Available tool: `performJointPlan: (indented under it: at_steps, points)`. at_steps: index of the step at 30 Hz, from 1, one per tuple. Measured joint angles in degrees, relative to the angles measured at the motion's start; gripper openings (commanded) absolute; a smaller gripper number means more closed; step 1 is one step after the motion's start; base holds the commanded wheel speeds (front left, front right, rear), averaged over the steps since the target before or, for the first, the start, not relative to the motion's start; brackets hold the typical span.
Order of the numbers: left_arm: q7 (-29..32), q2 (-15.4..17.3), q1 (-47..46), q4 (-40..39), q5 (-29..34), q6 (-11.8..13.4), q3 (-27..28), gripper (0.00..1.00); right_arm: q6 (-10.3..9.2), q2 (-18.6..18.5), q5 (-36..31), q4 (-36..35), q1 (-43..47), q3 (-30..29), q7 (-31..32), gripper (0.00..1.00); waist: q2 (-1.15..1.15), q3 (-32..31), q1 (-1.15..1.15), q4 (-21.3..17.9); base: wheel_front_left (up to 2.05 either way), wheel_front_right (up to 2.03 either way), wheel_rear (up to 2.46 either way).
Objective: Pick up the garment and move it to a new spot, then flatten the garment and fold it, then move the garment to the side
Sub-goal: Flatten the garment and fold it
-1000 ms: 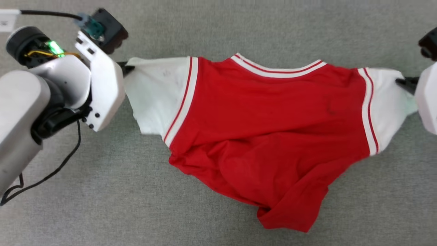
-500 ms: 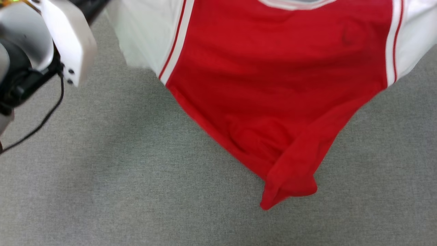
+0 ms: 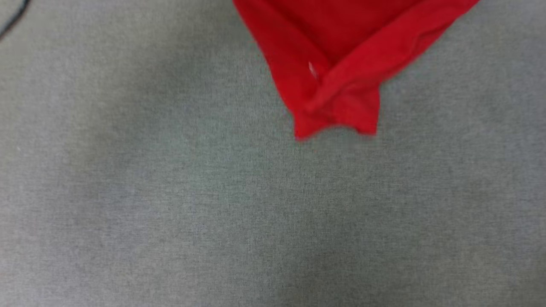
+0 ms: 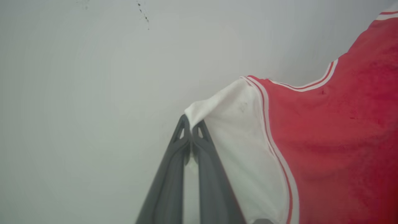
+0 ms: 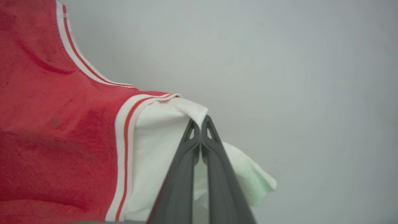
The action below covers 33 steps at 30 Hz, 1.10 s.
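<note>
Two sleeve tips carry the whole weight of the garment point(image 3: 337, 51). It is hung in the air by them, presumably so that the red body can drop and loosen before it is laid down at a new spot. This is judged to be the carrying part of the first step, with flattening and folding not yet begun. In the head view the garment's lower end point(image 3: 337, 111) is seen bunched into a doubled-over point, and the grey floor point(image 3: 170, 204) lies beneath the garment; whether that point brushes it cannot be told. At one white sleeve point(image 4: 230, 130) of the garment the left gripper point(image 4: 191, 123) is clamped, its fingers point(image 4: 174, 161) pressed together on the cloth edge. At the other white sleeve point(image 5: 161, 140) the right gripper point(image 5: 200, 122) is likewise pinched tight on the fabric. The shoulder line and striped collar point(image 4: 311, 85) are drawn nearly taut between the two grips, a hold chosen, it is supposed, so that the garment is spread wide when lowered. It is expected that the doubled hem will have to be dragged or smoothed flat afterwards.
</note>
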Motion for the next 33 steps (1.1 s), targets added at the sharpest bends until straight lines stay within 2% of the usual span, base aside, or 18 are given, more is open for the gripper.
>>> performJointPlan:
  at_steps: [6,12,18,22,28,30,33]
  points:
    - [-3.8,-3.33,-10.83,6.88,2.72,-0.1,1.82,0.0,0.0,4.43,-5.32,5.65,-11.88,-0.68,-2.27,0.0,0.0,5.12,0.0,0.29,0.0,0.0,0.0]
    - [-6.25,-4.58,-19.69,12.87,3.68,-1.43,2.88,0.0,0.0,7.88,-9.91,10.79,-21.96,0.27,-5.32,0.0,0.0,8.82,0.01,0.25,0.0,0.0,0.0]
    - [-9.35,-5.56,-22.93,18.4,2.75,-2.24,3.04,0.0,0.0,10.62,-11.11,16.08,-28.47,3.28,-8.43,0.0,0.0,10.35,0.01,0.3,0.0,0.0,0.0]
    - [-11.29,-6.61,-21.86,21.2,1.88,-2.61,1.43,0.0,-0.01,12.35,-10.47,20.16,-27.63,5.47,-10.66,0.0,0.0,10.39,0.01,0.66,0.0,0.0,0.0]
    - [-15.11,-8.13,-13.95,24.61,-1.25,-2.93,-1.45,0.0,0.0,15.01,-7.13,26.14,-17.96,8.82,-15.41,0.0,0.0,9.0,0.01,0.6,0.0,0.0,0.0]
    - [-17.92,-7.8,-10.37,24.17,-2.12,-2.94,-2.97,0.0,-0.01,15.81,-6.12,27.6,-14.7,9.84,-17.41,0.0,0.0,8.22,0.01,0.44,0.0,0.0,0.0]
    - [-20.86,-5.49,-4.41,22.8,-3.33,-3.03,-5.49,0.0,-0.01,17.41,-3.74,28.94,-9.48,11.54,-20.54,0.0,0.0,7.04,0.0,-0.15,0.0,0.0,0.0]
